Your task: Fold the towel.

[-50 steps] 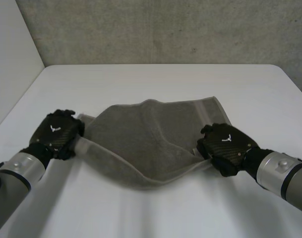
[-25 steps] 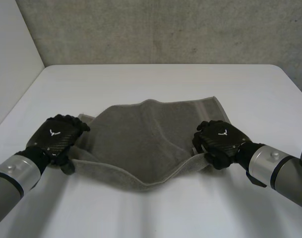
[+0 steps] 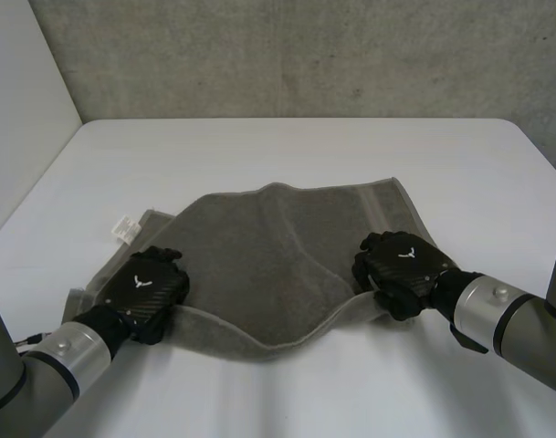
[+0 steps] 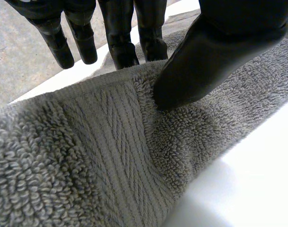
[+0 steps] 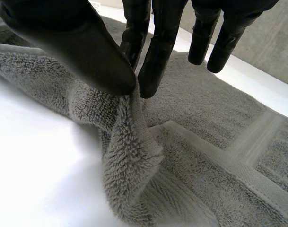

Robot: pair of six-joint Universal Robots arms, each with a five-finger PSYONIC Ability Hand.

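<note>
A grey terry towel [image 3: 278, 246] lies partly folded on the white table [image 3: 287, 155], its near edge lifted in a sagging curve. My left hand [image 3: 148, 290] is at the near left edge. In the left wrist view its thumb [image 4: 210, 61] presses the hem of the towel [image 4: 110, 156] against the fingers [image 4: 120, 42] behind it. My right hand [image 3: 401, 265] is at the near right corner. There the thumb [image 5: 82, 52] and fingers [image 5: 153, 61] pinch a raised ridge of the towel [image 5: 134, 156]. A small white tag [image 3: 124, 228] sticks out at the towel's far left corner.
A rough concrete wall [image 3: 305, 55] stands behind the table and a pale wall [image 3: 22, 91] at its left. Bare tabletop runs all round the towel. Both forearms reach in from the near corners.
My left hand left the near left corner, moved nearer and to the right, and closed on the near edge. The far left corner now has its tag showing. The right hand crept slightly left, still gripping.
</note>
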